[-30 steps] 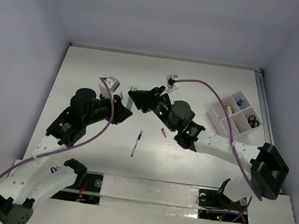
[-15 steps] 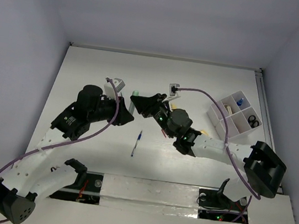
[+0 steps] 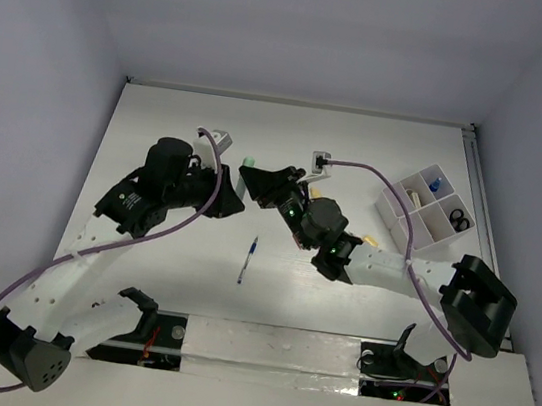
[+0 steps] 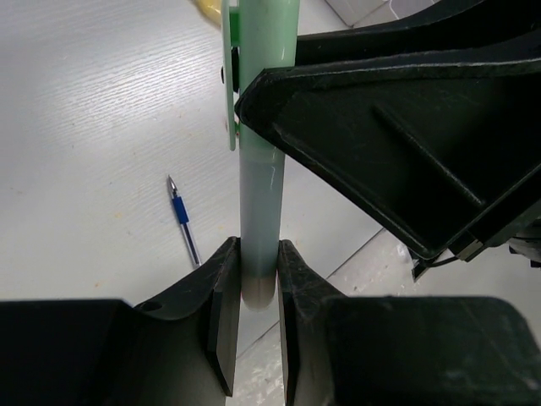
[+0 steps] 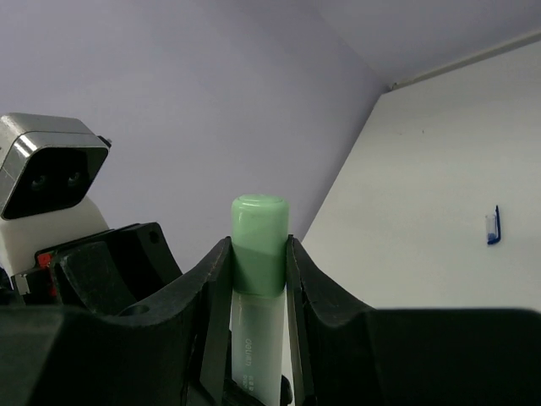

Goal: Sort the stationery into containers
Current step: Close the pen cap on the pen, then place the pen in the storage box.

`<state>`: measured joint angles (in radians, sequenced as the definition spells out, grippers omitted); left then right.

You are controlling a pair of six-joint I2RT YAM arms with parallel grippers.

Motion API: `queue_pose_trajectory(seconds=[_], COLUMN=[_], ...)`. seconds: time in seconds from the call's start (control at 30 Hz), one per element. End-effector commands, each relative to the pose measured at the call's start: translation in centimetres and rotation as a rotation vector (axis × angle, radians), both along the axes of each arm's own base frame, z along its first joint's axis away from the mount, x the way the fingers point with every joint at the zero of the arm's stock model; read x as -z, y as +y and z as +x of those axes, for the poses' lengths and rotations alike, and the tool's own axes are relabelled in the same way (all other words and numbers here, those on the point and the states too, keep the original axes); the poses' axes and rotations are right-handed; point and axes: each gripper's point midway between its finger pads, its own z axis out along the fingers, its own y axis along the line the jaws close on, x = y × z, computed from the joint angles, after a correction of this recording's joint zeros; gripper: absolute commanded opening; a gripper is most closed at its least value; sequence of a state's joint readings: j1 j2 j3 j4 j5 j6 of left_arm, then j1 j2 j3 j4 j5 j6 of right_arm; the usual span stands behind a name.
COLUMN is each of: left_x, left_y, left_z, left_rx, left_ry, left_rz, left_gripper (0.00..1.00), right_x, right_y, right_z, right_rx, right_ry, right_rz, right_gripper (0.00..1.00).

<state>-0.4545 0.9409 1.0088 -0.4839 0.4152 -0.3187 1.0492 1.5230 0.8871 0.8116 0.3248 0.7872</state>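
A mint green marker (image 4: 262,194) with a darker green cap (image 5: 259,228) is held in the air between both grippers. My left gripper (image 4: 259,288) is shut on its lower, uncapped end. My right gripper (image 5: 259,254) is shut on the capped end. In the top view the two grippers meet over the table's middle left, and the cap (image 3: 245,163) pokes out beyond them. A blue-white pen (image 3: 247,258) lies on the table in front of them; it also shows in the left wrist view (image 4: 183,222). The white organiser tray (image 3: 388,201) stands at the right.
The tray holds black scissors (image 3: 460,222), a blue item (image 3: 435,185) and a tan item (image 3: 414,196) in separate compartments. A pale yellow marker (image 3: 317,175) lies behind the right arm. The arms' purple cables loop over the table.
The left wrist has turned a little, with its gripper still beside the right gripper. The right arm has shifted a little left and now covers the small red item.
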Motion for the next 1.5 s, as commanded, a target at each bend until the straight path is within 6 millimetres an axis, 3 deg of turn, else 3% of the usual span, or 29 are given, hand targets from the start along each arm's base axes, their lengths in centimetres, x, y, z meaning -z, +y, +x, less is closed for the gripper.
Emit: queue_pose_trajectory(seconds=[0.0,0.1,0.17,0.27,0.3,0.33,0.4,0.43,0.5,0.53,0.57,0.67,0.77,0.83,0.9,0.97,1.03,1.1,1.2,1.33,1.47], left_x=[-23.1,-22.9,-21.4,-19.8,-17.9,-17.5,-14.7,-14.4,-12.3,-11.8,-11.3,-10.0,-9.2,-9.0,-8.7,-8.8,-9.0,-9.1,-9.3,-8.9,-8.2], left_y=[1.7,1.3,1.1,1.1,1.0,1.1,0.8,1.0,1.3,1.5,1.6,1.7,1.2,0.1,-1.3,-2.0,-2.8,-3.3,-3.8,-4.1,-4.5], left_z=[6.4,6.5,6.6,5.6,5.6,5.1,4.9,4.3,3.8,3.6,3.5,2.9,2.2,1.2,-0.3,-1.2,-2.5,-3.5,-4.4,-4.3,-4.2], left_rx=[-0.233,-0.223,-0.212,-0.196,-0.189,-0.185,-0.174,-0.171,-0.179,-0.182,-0.181,-0.175,-0.129,-0.046,0.071,0.140,0.224,0.290,0.347,0.369,0.388], left_ry=[-0.725,-0.708,-0.683,-0.666,-0.632,-0.625,-0.566,-0.563,-0.529,-0.523,-0.517,-0.502,-0.487,-0.483,-0.469,-0.462,-0.452,-0.452,-0.441,-0.421,-0.396], left_rz=[-0.352,-0.362,-0.356,-0.358,-0.346,-0.357,-0.341,-0.345,-0.325,-0.318,-0.313,-0.299,-0.308,-0.337,-0.378,-0.407,-0.448,-0.477,-0.520,-0.530,-0.528], left_gripper=[0.00,0.00,0.00,0.00,0.00,0.00,0.00,0.00,0.00,0.00,0.00,0.00,0.00,0.00,0.00,0.00,0.00,0.00,0.00,0.00,0.00], right_x=[15.5,16.1,15.8,13.3,12.5,10.8,8.4,6.2,3.6,1.0,0.0,-3.8,-6.4,-8.0,-7.5,-8.7,-8.5,-9.9,-10.1,-9.7,-9.8], right_y=[3.4,3.1,2.7,2.4,2.2,1.7,1.3,0.0,-1.3,-2.6,-4.0,-6.9,-7.9,-8.5,-7.9,-7.9,-7.0,-6.3,-5.4,-4.5,-4.0], right_z=[-12.6,-12.7,-12.4,-11.7,-11.1,-10.0,-9.0,-7.3,-6.9,-6.7,-5.8,-5.8,-6.7,-6.2,-6.5,-6.5,-6.4,-7.2,-6.1,-5.5,-5.5], right_rx=[-0.434,-0.429,-0.411,-0.375,-0.365,-0.347,-0.370,-0.335,-0.369,-0.360,-0.342,-0.341,-0.399,-0.418,-0.504,-0.578,-0.642,-0.723,-0.727,-0.747,-0.778], right_ry=[0.223,0.240,0.233,0.184,0.166,0.148,0.124,0.102,0.067,0.030,0.018,-0.077,-0.178,-0.248,-0.290,-0.345,-0.358,-0.418,-0.422,-0.408,-0.414], right_rz=[-0.450,-0.468,-0.464,-0.451,-0.444,-0.412,-0.381,-0.341,-0.283,-0.241,-0.233,-0.216,-0.229,-0.250,-0.296,-0.297,-0.290,-0.268,-0.266,-0.260,-0.222], right_gripper=[0.00,0.00,0.00,0.00,0.00,0.05,0.29,0.49,0.63,0.69,0.72,0.82,0.88,0.91,0.94,0.97,0.98,0.99,1.00,0.99,0.91])
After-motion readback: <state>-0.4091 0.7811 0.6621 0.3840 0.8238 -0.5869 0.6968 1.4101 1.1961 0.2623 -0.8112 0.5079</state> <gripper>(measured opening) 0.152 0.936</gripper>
